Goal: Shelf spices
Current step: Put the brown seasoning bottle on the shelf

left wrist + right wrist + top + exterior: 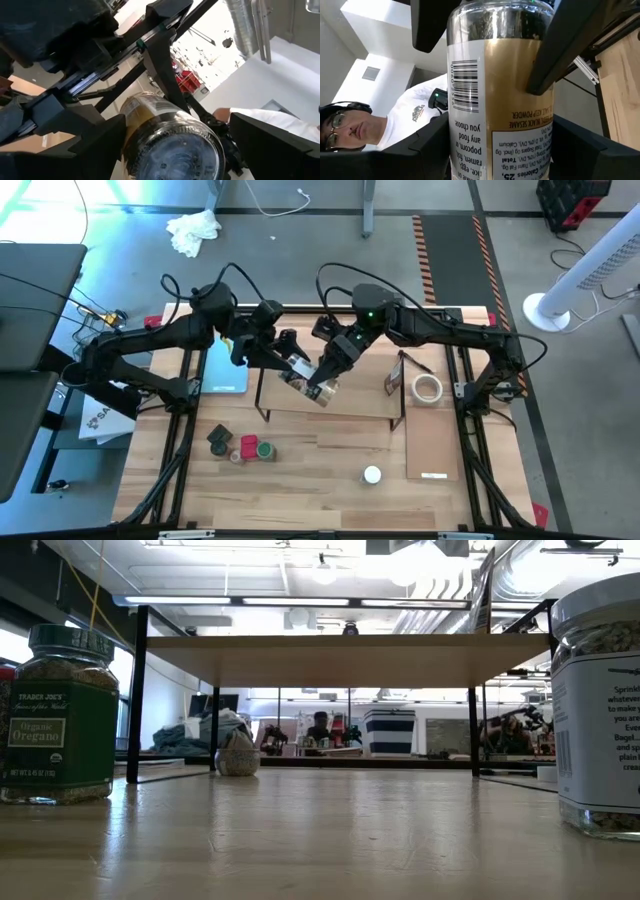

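You have both arms meeting over the shelf [350, 402], which stands in the middle of the bench [300, 490] with its pale plank top and black wire end frames.

One spice jar [490, 95] hangs in the air between the two grippers, lying tilted above the shelf's left half and touching neither the plank nor the bench. Its label is gold and white with a barcode, and dark seasoning shows through the glass.

Your right gripper [326, 378] has this jar: its two fingers are partly closed against the jar's sides. Your left gripper [296, 366] is spread wide, with one finger on each side of the jar's other end. From the left wrist view you look straight at the jar's round clear end, and the fingers do not seem to press on it.

Count five more spices on the bench, all in front of the shelf:
- Four sit in a tight cluster to the left: a dark-topped one [219, 438], a red one [248, 443], a green one [265, 450] and a tan one [237, 455].
- One white-topped jar [372, 474] stands alone, well apart to the right.

That makes six spices, none on the shelf.

One white tape ring [427, 388], one loose flat board [432, 435] and one light-blue pad [225, 370] also lie on the bench. One person in a white shirt [415, 117] shows beyond the jar.
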`<state>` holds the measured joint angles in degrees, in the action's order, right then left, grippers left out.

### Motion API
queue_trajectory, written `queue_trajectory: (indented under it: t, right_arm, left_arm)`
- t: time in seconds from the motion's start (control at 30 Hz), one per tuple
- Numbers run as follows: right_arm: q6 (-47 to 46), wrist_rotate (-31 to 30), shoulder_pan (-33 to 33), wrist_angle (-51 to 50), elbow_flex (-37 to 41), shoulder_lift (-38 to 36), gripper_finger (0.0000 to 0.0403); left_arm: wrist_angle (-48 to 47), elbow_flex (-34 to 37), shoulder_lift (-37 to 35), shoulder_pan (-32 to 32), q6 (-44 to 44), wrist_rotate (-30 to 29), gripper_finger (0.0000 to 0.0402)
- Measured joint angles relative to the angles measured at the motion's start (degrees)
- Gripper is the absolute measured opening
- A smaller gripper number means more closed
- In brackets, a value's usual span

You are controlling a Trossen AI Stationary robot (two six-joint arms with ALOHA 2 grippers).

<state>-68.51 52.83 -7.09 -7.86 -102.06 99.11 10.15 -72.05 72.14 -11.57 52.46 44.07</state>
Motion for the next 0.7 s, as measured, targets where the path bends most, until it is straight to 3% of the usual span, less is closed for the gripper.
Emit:
queue_trajectory:
  t: [0.5, 0.6, 0.7]
  right_arm:
    - [0.4, -2.8, -0.4, 0.0, 0.0, 0.0, 0.0266]
    - [0.1, -2.6, -0.4, 0.0, 0.0, 0.0, 0.0266]
    - [-0.5, -2.2, -0.4, -0.2, 0.0, 0.0, 0.0266]
  left_arm:
    - [-4.4, 0.0, 0.0, 0.5, -4.3, -1.1, 0.0351]
    - [-4.9, 0.0, 0.0, 0.5, -5.5, -1.2, 0.0333]
    - [-5.0, 0.0, 0.1, 0.7, -6.1, -1.5, 0.0289]
